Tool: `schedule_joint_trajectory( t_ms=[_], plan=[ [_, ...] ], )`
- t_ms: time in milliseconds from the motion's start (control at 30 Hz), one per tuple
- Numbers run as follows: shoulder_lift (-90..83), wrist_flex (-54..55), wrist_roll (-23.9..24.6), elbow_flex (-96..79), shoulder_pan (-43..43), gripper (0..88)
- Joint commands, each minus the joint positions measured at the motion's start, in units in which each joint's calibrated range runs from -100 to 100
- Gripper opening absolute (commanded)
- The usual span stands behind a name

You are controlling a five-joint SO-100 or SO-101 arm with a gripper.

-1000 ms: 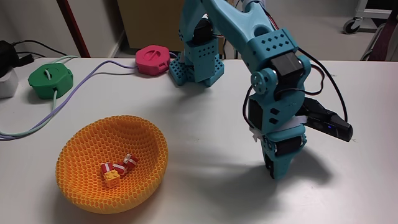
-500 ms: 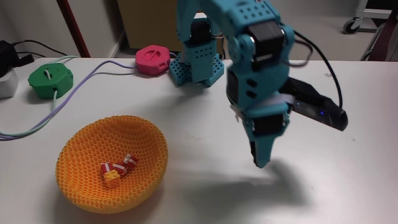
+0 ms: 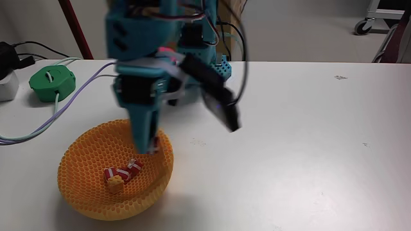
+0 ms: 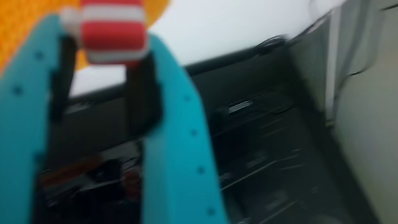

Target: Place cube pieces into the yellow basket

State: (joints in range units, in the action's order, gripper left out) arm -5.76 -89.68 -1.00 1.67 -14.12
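End effector (image 3: 151,144): we see it pointing down over the basket's right rim; in the wrist view (image 4: 106,43) it is clenched on a red cube with a white band (image 4: 113,31).
Basket (image 3: 80,192): it sits on the white bench (image 3: 308,147), front left in the fixed view.
Cubes in basket (image 3: 122,174): we count three red and one yellow, lying together.
Pucks: green (image 3: 52,83) at the far left.

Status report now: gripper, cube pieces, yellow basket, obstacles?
Teal two-finger gripper shut on red cube piece with white band, above orange-yellow honeycomb-mesh basket. Four small cubes inside basket. No obstacle seen over basket.
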Motion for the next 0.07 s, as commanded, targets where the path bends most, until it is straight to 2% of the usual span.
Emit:
schedule_joint_trajectory(
  t_ms=[0,33],
  plan=[
    [-3.1,5.7,-2.8,-6.4,-8.2,0.0],
    [-3.2,6.5,-3.6,-8.9,-9.7,2.5]
  ],
)
